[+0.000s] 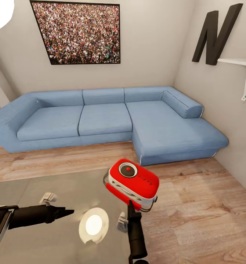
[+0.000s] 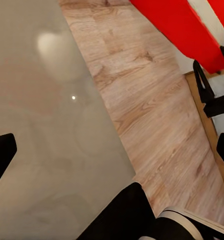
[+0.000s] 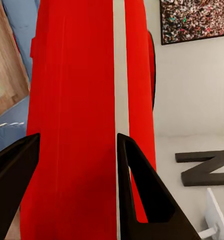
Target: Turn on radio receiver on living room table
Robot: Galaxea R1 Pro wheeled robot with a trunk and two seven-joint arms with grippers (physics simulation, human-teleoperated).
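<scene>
Two claws: both over the glossy tabletop in the head view.
Right claw: its black fingers clenched on the radio receiver's red carrying handle.
Radio receiver: tilted, raised off the tabletop at its far right corner, round dial facing up.
Left claw: fingers spread, grasping nothing, hanging above the tabletop well apart from the radio.
Living room: blue sofa, crowd photo, black letter N, wood floor.
</scene>
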